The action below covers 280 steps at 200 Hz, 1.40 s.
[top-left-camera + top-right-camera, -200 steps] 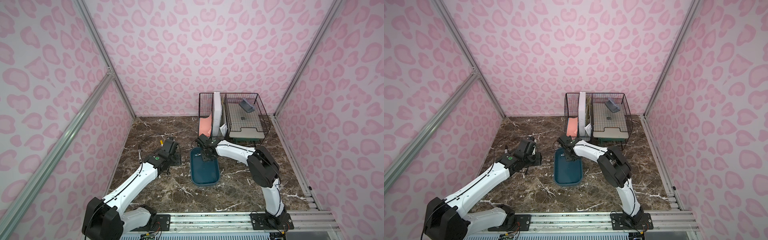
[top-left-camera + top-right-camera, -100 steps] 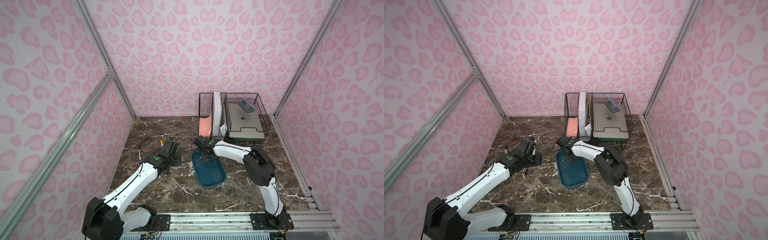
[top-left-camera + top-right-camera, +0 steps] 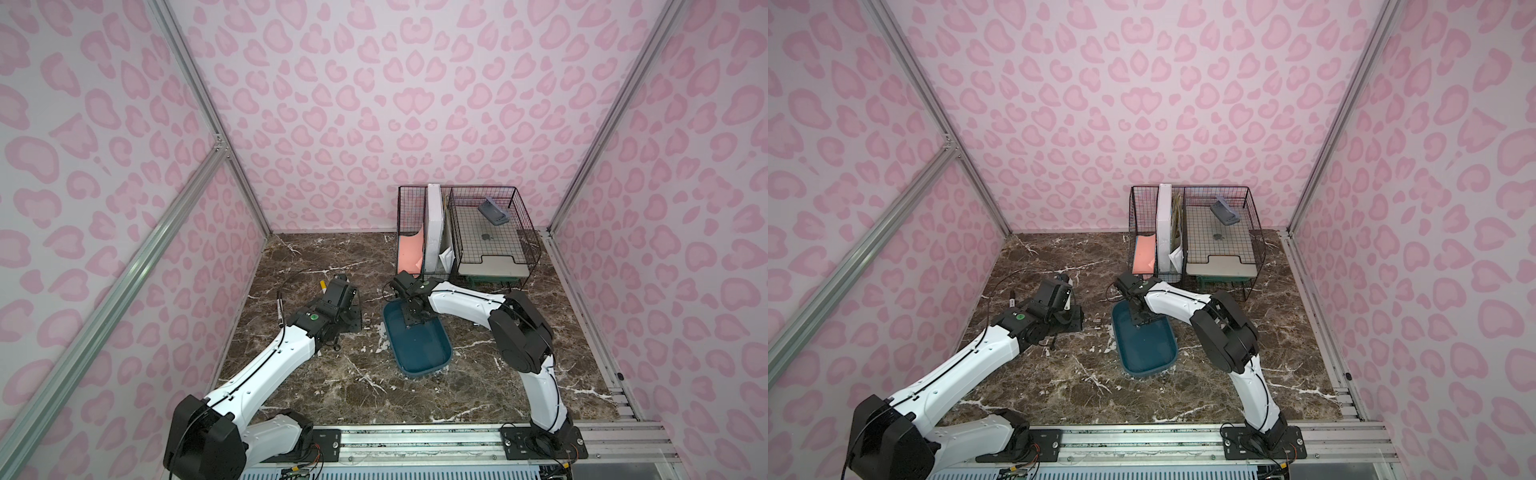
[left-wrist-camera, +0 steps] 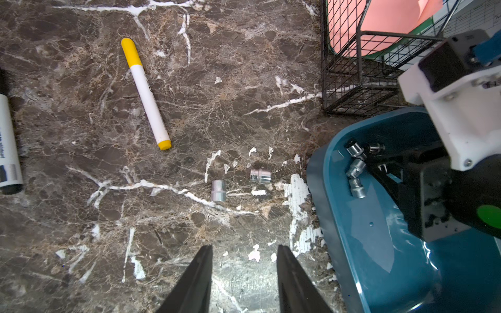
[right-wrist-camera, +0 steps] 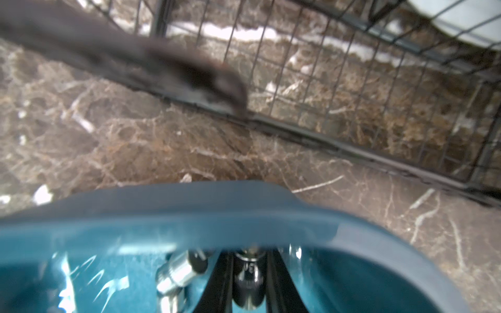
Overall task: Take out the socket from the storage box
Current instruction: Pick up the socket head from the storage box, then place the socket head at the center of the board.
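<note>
Resting on the marble tabletop point(image 3: 332, 257), the teal storage box point(image 3: 419, 349) is entered at its far end by the right gripper point(image 3: 415, 318), jaws pinched on a silver socket point(image 5: 248, 281) for lifting out, while the left gripper point(image 4: 244, 248) is held spread near two sockets point(image 4: 218, 190) lying outside.

**Box mid-table, basket right behind it**

Here we go: the storage box point(image 3: 424, 351) sits mid-table point(image 3: 316, 257), angled, its far end just in front of the wire basket point(image 3: 524, 216), which stands back right against the wall. In that far end lies a cluster of sockets point(image 4: 355, 165). The right gripper point(image 5: 249, 257) is down in there too, closed around a single socket point(image 5: 248, 281). Left of the box, out on the table, two loose sockets point(image 4: 218, 190) lie near its wall. Further left and back is a marker point(image 4: 146, 93), with a second marker point(image 4: 6, 146) beyond it. The left gripper point(image 4: 242, 248) hangs over bare table near the loose pair, jaws apart.
</note>
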Motion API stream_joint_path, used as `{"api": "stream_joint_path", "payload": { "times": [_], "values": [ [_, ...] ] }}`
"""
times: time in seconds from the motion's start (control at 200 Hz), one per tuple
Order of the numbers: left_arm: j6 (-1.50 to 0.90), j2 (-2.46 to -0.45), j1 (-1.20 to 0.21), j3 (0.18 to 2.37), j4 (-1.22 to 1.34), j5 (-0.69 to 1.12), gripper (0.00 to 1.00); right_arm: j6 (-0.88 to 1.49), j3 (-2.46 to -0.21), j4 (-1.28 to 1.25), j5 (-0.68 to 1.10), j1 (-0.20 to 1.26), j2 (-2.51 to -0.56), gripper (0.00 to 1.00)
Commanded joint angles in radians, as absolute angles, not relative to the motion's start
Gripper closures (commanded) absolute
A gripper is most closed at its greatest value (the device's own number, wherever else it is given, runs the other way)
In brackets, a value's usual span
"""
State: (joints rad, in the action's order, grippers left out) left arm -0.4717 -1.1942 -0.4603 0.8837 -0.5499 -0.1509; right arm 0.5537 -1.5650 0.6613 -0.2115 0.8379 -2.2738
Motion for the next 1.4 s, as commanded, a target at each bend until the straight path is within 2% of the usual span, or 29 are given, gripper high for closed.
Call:
{"api": "stream_joint_path", "payload": {
  "times": [0.0,0.19,0.455,0.795,1.055,1.395],
  "values": [
    [-0.469,-1.200,-0.460,0.891,-0.539,-0.145,0.56,0.543,-1.551,0.634,-0.187,0.839,-2.233,0.82],
    [-0.462,-1.207,-0.460,0.900,-0.531,-0.119,0.56,0.531,-1.507,0.634,-0.171,0.835,-2.127,0.88],
    [-0.450,-1.275,-0.523,0.962,-0.526,-0.118,0.56,0.531,-1.389,0.630,-0.180,0.785,-1.914,0.89],
    [-0.484,-1.428,-0.655,1.072,-0.489,-0.126,0.56,0.482,-1.090,0.572,-0.168,0.570,-1.648,0.88],
    [-0.511,-1.513,-0.707,1.129,-0.470,-0.116,0.56,0.431,-0.922,0.488,-0.118,0.415,-1.603,0.88],
    [-0.518,-1.541,-0.727,1.138,-0.470,-0.123,0.56,0.421,-0.798,0.441,-0.073,0.443,-1.580,0.87]
  ]
}}
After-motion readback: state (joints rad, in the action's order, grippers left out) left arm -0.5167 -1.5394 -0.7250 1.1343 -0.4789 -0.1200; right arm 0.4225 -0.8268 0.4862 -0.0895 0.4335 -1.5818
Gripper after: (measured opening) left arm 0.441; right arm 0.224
